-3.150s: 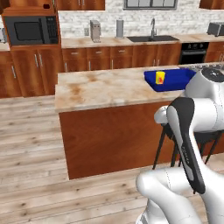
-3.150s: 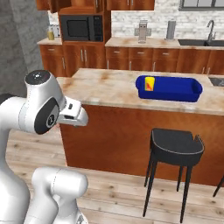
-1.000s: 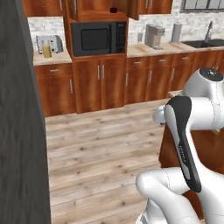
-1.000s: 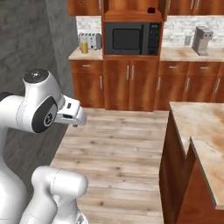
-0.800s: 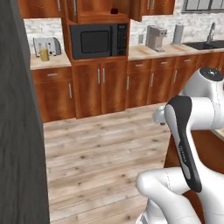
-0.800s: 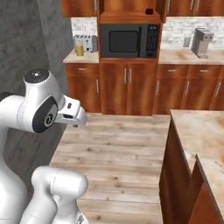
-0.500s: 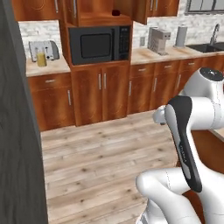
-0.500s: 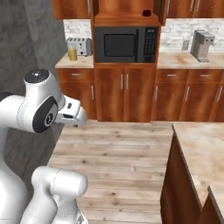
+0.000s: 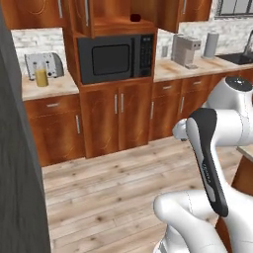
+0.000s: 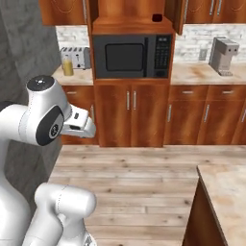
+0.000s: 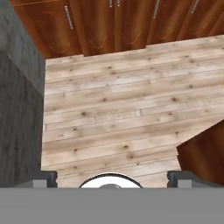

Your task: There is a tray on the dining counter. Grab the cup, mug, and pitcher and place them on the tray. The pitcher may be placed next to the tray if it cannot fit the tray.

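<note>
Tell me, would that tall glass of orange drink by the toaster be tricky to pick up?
Probably somewhat. The pitcher looks tall and narrow, so a sideways nudge might tip it. It holds orange liquid, so it is likely heavy for its size and could slosh. Its clear, smooth wall may be slippery. The toaster stands close behind, leaving little room.
</note>
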